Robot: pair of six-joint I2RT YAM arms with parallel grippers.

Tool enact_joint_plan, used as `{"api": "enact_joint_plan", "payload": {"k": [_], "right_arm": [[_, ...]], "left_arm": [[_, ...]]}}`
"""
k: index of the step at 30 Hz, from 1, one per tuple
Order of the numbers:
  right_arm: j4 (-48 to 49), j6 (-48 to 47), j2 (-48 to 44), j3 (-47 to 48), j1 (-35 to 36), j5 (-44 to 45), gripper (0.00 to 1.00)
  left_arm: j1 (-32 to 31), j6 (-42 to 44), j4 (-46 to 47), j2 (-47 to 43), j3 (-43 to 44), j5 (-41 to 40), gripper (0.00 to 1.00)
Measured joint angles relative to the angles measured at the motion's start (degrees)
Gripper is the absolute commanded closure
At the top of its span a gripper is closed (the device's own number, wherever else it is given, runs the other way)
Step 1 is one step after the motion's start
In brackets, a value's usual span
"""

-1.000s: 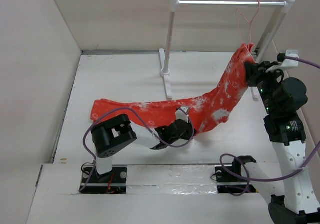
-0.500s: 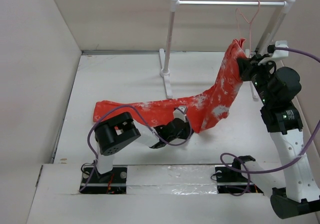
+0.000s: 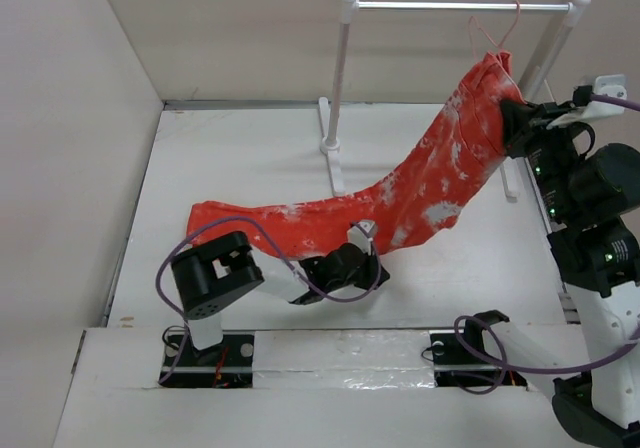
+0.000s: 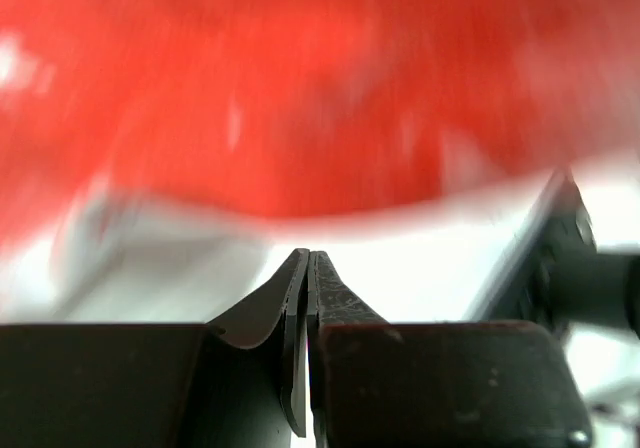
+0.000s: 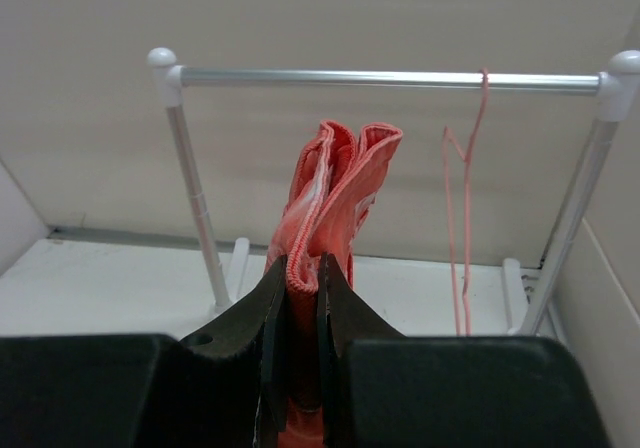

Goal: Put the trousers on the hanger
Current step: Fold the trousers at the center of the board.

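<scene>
Orange-red trousers (image 3: 440, 183) climb from the surface (image 3: 230, 158) to my right tool (image 5: 303, 278), arm reared upright, pinching their folded edge just under the rail (image 3: 450, 6), near where the hanger (image 5: 465, 198) hooks. My left tool (image 4: 306, 268), pressed together, lies low, well short of the rail.

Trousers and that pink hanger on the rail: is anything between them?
Nothing visible does. In the right wrist view the trousers, pinched in the right arm's fingers, sit left of the hanger, with only open air between them below the white rail.
</scene>
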Motion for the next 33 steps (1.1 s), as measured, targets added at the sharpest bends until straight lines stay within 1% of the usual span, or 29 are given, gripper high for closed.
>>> {"api": "enact_joint_plan", "payload": {"k": [4,8,11,13,16,22,26,29,33], "right_arm": [[-1.11,-0.96,-0.92,0.02,-1.14,0.74,1.0],[-1.73,-1.38,-1.09,-0.59,-2.36,0.81,1.0],[-2.62,-1.62,-1.25,-1.51,-2.93,1.14,1.0],[-3.15,-1.64,-1.68,-2.14,-3.26,1.18,1.0],[-3.5,-1.62,-2.4,-2.78,-3.5,1.18,1.0],[-3.85,-1.6,-3.3,-3.54,-3.5,0.96,1.0],[-4.57,-1.6,-3.61,-4.13,-3.5,0.74,1.0],[-5.2,-1.62,-3.93,-4.2,-3.5,0.57,1.0],[-5.84,-1.62,-4.52,-4.04,-3.41,-1.2,1.0]], "left_arm": [[-0.81,0.61,-2.25,-11.19,-6.58,0.39,1.0],[-1.07,1.33,-4.74,-21.53,-7.96,-0.96,1.0],[0.9,1.46,-4.66,-24.52,-7.93,-1.62,1.0],[3.08,1.49,-4.55,-22.64,-7.3,-1.88,1.0],[5.16,1.7,-4.7,-15.06,-4.11,-2.14,1.0],[5.16,2.05,-4.7,0.63,4.79,-1.73,1.0],[5.16,1.92,-3.06,7.56,9.42,-0.39,1.0],[4.09,1.97,-1.88,11.02,12.7,0.26,1.0],[-0.15,2.1,-1.9,14.82,17.7,2.51,1.0]]}}
